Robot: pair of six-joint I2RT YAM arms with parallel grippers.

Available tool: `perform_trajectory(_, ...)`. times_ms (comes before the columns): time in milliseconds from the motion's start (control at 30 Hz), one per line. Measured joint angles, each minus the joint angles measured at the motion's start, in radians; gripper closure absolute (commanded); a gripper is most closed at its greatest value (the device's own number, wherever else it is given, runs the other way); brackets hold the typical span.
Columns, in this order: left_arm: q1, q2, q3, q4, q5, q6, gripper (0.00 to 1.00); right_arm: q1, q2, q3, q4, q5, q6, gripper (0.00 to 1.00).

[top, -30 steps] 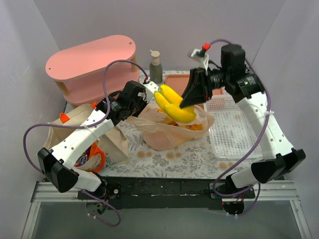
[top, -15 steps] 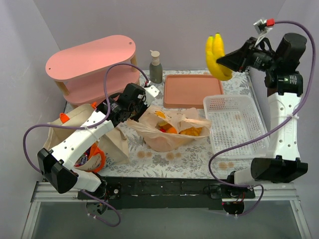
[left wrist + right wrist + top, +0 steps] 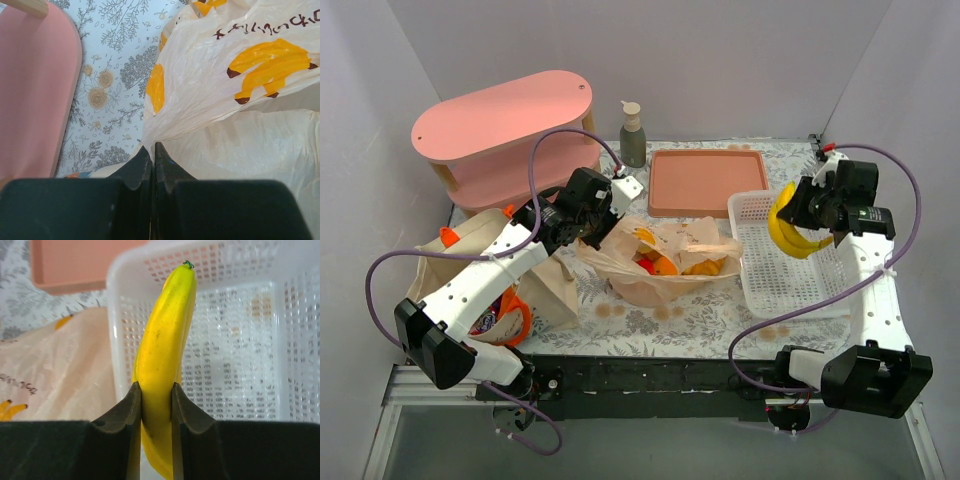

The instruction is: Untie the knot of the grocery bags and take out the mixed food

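Over the white mesh basket [image 3: 785, 290] we are bringing our right arm down from where it was raised high half a second ago. The tan plastic bag [image 3: 665, 275] is lying open mid-table, with orange food still showing inside. The yellow bananas [image 3: 786, 230] are now hanging just above the basket, so we judge the first item nearly unloaded. Our right gripper [image 3: 156, 410] is clamping the bananas, while our left gripper [image 3: 152, 155] is pinching the bag's gathered edge.

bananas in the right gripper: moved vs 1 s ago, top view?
Yes. The bananas, clamped in the right gripper, were over the plastic bag; now they hang further right, over the white basket.
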Motion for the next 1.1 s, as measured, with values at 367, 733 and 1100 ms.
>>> perform_trajectory(367,0.001,0.000,0.000,-0.018,0.025,0.010,1.00,-0.011,0.051,-0.142,-0.015,0.061,0.042,0.99)
perform_trajectory(733,0.001,0.006,0.002,-0.031,0.060,0.012,1.00,-0.016,0.136,-0.289,0.137,-0.045,0.101,0.99)
perform_trajectory(1100,0.001,0.044,0.039,-0.039,0.077,0.012,1.00,-0.016,0.188,-0.289,0.266,-0.080,0.113,0.99)
